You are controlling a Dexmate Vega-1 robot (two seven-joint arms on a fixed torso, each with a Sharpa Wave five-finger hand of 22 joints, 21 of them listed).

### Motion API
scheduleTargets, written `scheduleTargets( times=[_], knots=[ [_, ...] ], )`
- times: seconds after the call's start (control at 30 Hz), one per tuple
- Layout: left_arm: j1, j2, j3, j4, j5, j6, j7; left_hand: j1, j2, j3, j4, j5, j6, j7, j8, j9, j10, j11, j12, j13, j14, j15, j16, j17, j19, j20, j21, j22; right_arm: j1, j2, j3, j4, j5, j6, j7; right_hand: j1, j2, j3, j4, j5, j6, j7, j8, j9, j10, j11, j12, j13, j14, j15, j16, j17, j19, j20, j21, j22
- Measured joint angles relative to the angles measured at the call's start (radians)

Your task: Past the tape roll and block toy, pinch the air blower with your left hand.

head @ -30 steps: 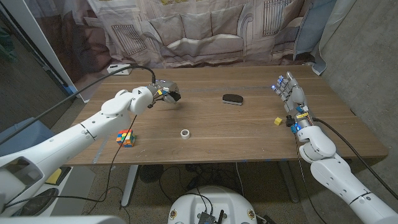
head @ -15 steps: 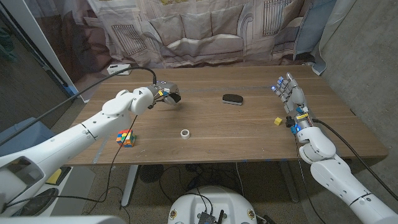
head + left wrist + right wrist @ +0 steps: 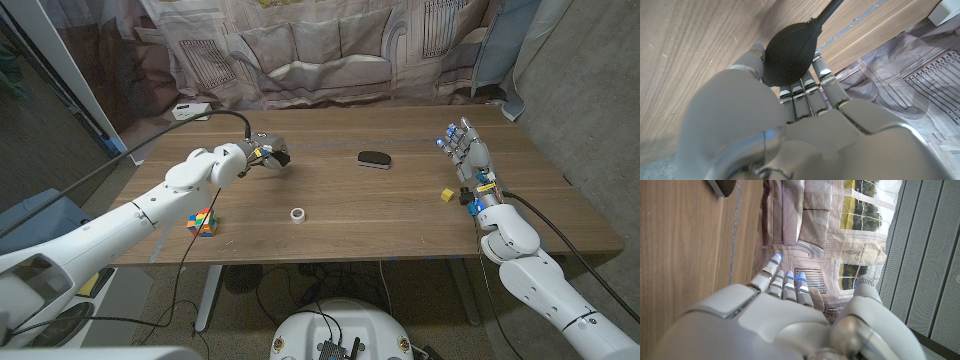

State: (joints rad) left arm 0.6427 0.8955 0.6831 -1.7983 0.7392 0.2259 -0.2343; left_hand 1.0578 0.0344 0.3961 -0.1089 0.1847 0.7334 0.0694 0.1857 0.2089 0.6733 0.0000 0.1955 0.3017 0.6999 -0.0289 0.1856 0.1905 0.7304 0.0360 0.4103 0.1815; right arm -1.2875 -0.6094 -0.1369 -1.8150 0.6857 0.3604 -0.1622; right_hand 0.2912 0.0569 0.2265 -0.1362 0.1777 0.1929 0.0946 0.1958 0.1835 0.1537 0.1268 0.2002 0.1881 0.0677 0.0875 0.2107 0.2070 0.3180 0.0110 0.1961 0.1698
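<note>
While the right hand (image 3: pixel 470 160) waits upright with fingers spread, holding nothing, the left hand (image 3: pixel 262 153) has its fingertips (image 3: pixel 756 50) pinching the black air blower (image 3: pixel 787 55), whose bulb is held above the bench (image 3: pixel 400 215).

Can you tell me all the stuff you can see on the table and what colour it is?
air blower: one, black, far left part of the table, between the left hand's fingers
block toy: one, many-coloured, near left edge
tape roll: one, white, near middle
flat oval thing: one, black, far middle
small block: one, yellow, right side by the right hand
table: one, brown wood
left hand: white, pinching the air blower
right hand: white, fingers apart, holding nothing
</note>
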Motion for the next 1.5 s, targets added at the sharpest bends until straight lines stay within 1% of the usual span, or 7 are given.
scheduleTargets(
  times=[0.5,0.57,0.83,0.87,1.0,1.1,1.5],
  knots=[
    [-0.001,-0.013,0.021,0.048,0.001,-0.006,0.026,0.000,0.000,0.000,0.000,0.000,0.001,-0.001,0.000,0.000,0.000,0.000,0.000,-0.005,-0.002,-0.002,0.000,-0.005,0.000,0.000,-0.004,0.000,0.000,-0.001,0.000,0.001,0.002,-0.004,0.000,0.000,0.000,0.000,0.000,0.000,0.004,0.004,0.000,0.000,0.000,0.000,0.000,0.000,0.000,0.000,0.000,0.000,0.000,0.000,0.000,0.000],
    [-0.001,-0.014,0.023,0.052,0.001,-0.007,0.030,-0.015,0.001,0.000,0.000,0.000,0.001,-0.011,0.000,0.000,0.000,0.000,0.005,-0.005,-0.004,-0.004,0.000,-0.005,-0.007,-0.003,-0.006,0.000,0.000,-0.001,0.000,0.001,0.002,-0.005,0.000,0.000,0.000,0.000,0.000,0.000,0.004,0.004,0.000,0.000,0.000,0.000,0.000,0.000,0.000,0.000,0.000,0.000,0.000,0.000,0.000,0.000],
    [0.000,-0.019,0.033,0.072,0.001,-0.012,0.046,-0.015,0.001,-0.003,-0.003,0.000,-0.003,-0.015,0.000,-0.005,-0.008,-0.008,0.005,-0.005,-0.014,-0.007,0.000,-0.005,-0.031,0.005,-0.015,0.000,0.003,-0.002,-0.001,0.003,0.003,-0.008,0.000,0.000,0.000,0.000,0.000,0.000,0.004,0.004,0.000,0.000,0.000,0.000,0.000,0.000,0.000,0.000,0.000,0.000,0.000,0.000,0.000,0.000],
    [0.000,-0.020,0.036,0.076,0.001,-0.013,0.046,-0.015,0.001,-0.003,-0.003,0.000,-0.005,-0.016,0.000,-0.005,-0.011,-0.011,0.005,-0.005,-0.017,-0.009,0.000,-0.005,-0.035,0.001,-0.015,0.000,0.003,-0.002,-0.001,0.003,0.003,-0.008,0.000,0.000,0.000,0.000,0.000,0.000,0.004,0.004,0.000,0.000,0.000,0.000,0.000,0.000,0.000,0.000,0.000,0.000,0.000,0.000,0.000,0.000],
    [-0.003,-0.024,0.041,0.085,0.001,-0.017,0.047,-0.020,0.007,-0.003,-0.003,0.000,-0.005,-0.016,0.000,-0.005,-0.013,-0.013,0.005,-0.005,-0.025,-0.007,0.000,-0.005,-0.041,0.005,-0.023,0.000,0.003,-0.002,-0.001,0.004,0.003,-0.009,-0.001,0.000,0.000,-0.004,-0.004,0.000,0.004,0.004,0.000,0.000,0.000,0.000,0.000,0.000,0.000,0.000,0.000,0.000,0.000,0.000,0.000,0.000],
    [-0.004,-0.024,0.042,0.086,0.001,-0.018,0.048,-0.020,0.007,-0.003,-0.003,0.005,-0.005,-0.016,0.000,-0.005,-0.016,-0.009,0.005,-0.005,-0.031,-0.013,0.000,-0.005,-0.041,0.005,-0.023,0.000,0.003,-0.002,-0.001,0.004,0.003,-0.009,-0.001,0.000,0.000,-0.008,0.000,0.000,0.004,0.004,0.000,0.000,0.000,0.000,0.000,0.000,0.000,0.000,0.000,0.000,0.000,0.000,0.000,0.000],
    [-0.015,-0.036,0.058,0.107,-0.003,-0.021,0.047,-0.020,0.007,-0.007,-0.007,0.005,-0.005,-0.016,0.000,-0.005,-0.025,-0.011,0.005,-0.009,-0.030,-0.013,0.000,-0.005,-0.047,-0.001,-0.024,0.000,-0.001,-0.002,-0.001,0.004,0.004,-0.014,-0.007,0.000,0.000,-0.008,0.000,0.000,0.004,0.004,0.000,0.000,0.000,0.000,0.000,0.000,0.000,0.000,0.000,0.000,0.000,0.000,0.000,0.000]
  ],
)
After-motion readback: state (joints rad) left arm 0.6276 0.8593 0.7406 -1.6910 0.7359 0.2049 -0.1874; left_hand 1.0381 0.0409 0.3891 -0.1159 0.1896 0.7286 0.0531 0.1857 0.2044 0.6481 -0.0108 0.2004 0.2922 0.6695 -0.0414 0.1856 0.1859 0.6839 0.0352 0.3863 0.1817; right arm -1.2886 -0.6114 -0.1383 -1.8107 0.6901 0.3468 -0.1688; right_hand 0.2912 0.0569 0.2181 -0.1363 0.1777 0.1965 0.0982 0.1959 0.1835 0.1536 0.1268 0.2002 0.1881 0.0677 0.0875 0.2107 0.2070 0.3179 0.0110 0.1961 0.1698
